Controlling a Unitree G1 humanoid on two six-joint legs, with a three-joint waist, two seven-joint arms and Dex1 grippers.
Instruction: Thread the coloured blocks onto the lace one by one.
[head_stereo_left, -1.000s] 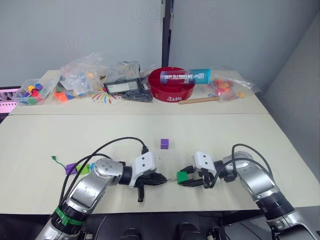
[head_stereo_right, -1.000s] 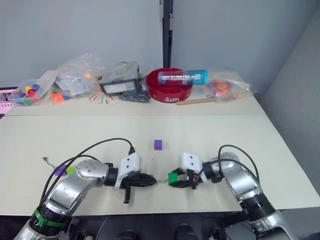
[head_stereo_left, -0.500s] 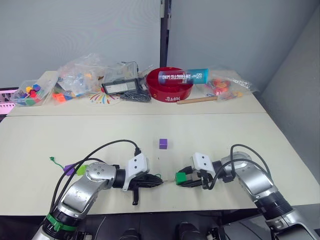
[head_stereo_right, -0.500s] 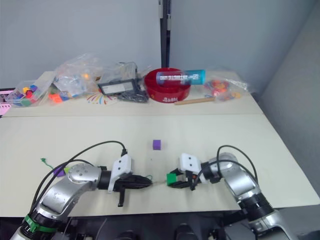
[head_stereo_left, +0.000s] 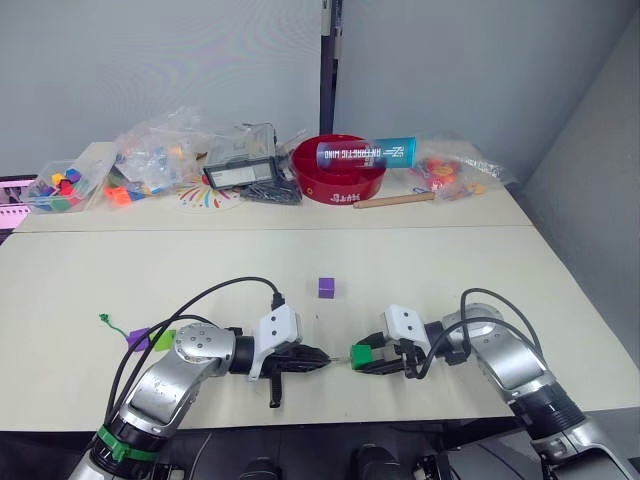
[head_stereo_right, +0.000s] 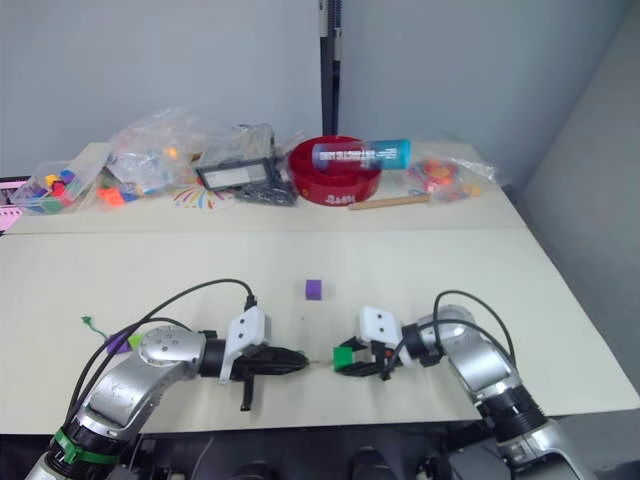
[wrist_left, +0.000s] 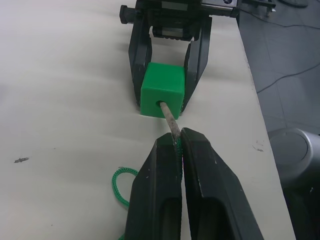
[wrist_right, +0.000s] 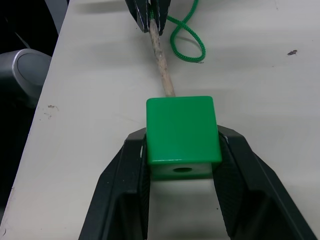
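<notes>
Left gripper (wrist_left: 177, 145): clamped on the stiff tip (wrist_left: 170, 117) of the lace (wrist_left: 117, 182), giving a rigid lead for aiming.
Right gripper (wrist_right: 182, 150): clenched on the green block (wrist_right: 182, 130), bore facing the tip.
Tip position: entering the block's hole, above the table (head_stereo_left: 420, 270) front edge.
Spare purple block (head_stereo_left: 327, 287): loose, mid-table.

A pale cream table (head_stereo_left: 420, 270) occupies the foreground, with a second table (head_stereo_left: 500, 210) of the same finish butted against its far edge along a straight seam. Behind both stands a plain light grey wall (head_stereo_left: 160, 60), divided by a dark vertical post (head_stereo_left: 328, 60). A grey partition (head_stereo_left: 600, 170) closes off the right side.
</notes>
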